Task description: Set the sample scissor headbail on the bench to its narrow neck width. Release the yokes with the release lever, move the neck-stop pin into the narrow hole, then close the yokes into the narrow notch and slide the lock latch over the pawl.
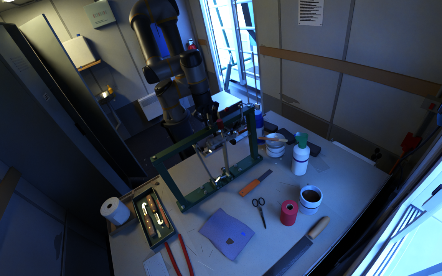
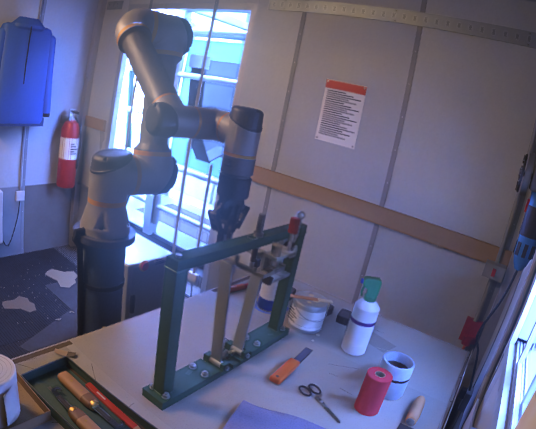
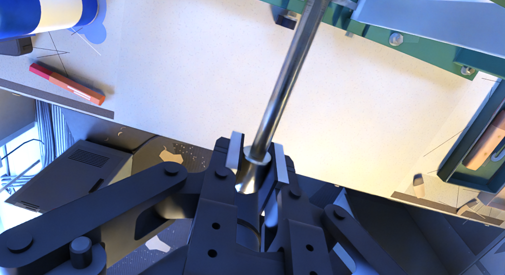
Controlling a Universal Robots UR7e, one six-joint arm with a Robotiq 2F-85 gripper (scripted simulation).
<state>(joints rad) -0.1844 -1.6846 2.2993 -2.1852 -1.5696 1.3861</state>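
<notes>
The steel yoke bars hang inside the green headbail frame, running from the mechanism on its top bar down to the base rail. In the wrist camera my gripper, standing at the frame's top bar on the arm's side, is closed on the rounded end of a polished steel rod, seemingly the release lever, which slants away toward the headbail's mechanism. A red-knobbed lever stands on the top bar just right of my gripper. The pin, notches and latch are too small to tell apart.
A green tool tray lies at the bench's left end beside a paper roll. In front of the frame lie an orange-handled knife, scissors, a blue cloth, a red spool and a cup. A white bottle stands behind.
</notes>
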